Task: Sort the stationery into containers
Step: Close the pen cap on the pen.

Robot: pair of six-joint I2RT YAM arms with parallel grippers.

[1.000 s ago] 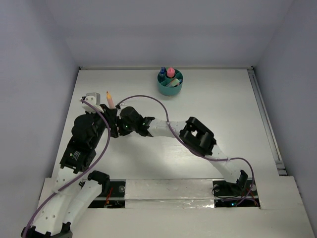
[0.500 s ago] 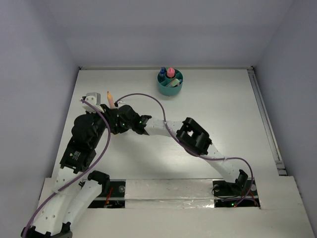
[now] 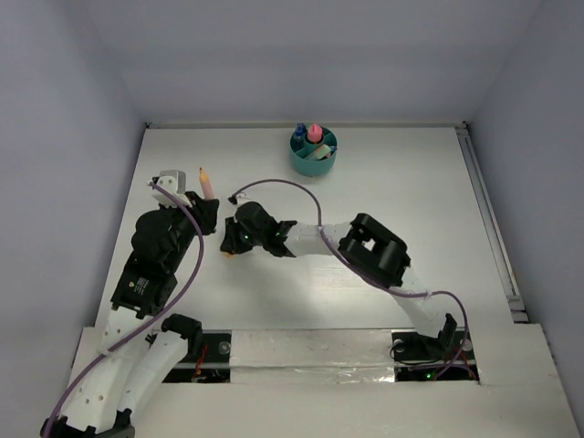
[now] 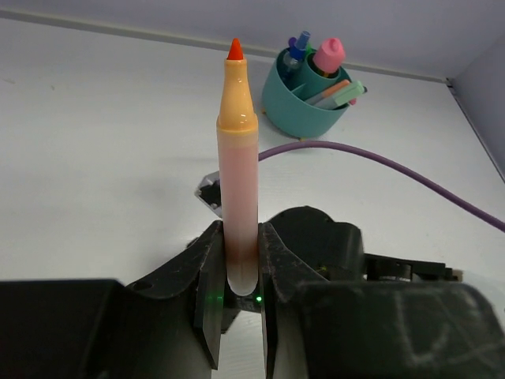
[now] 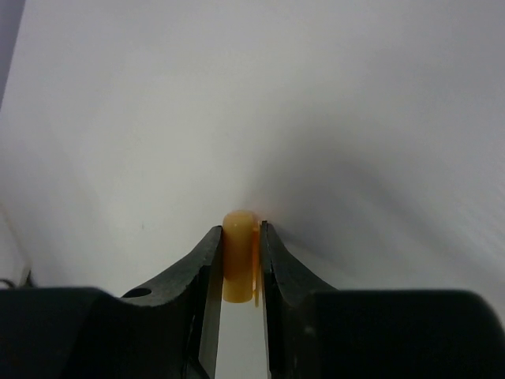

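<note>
Here, the teal cup holds a pink-capped bottle; left gripper pinches an orange marker, right gripper an orange piece.

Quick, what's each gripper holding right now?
Left gripper: closed on the orange felt-tip marker, tip uncovered.
Right gripper: closed on a small orange plastic cap.

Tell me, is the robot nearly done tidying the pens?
Partly. A few items already stand in the teal cup. The left fingers hold an uncapped orange marker, and the right fingers pinch an orange cap. Left: probably cap it and drop it in.
</note>
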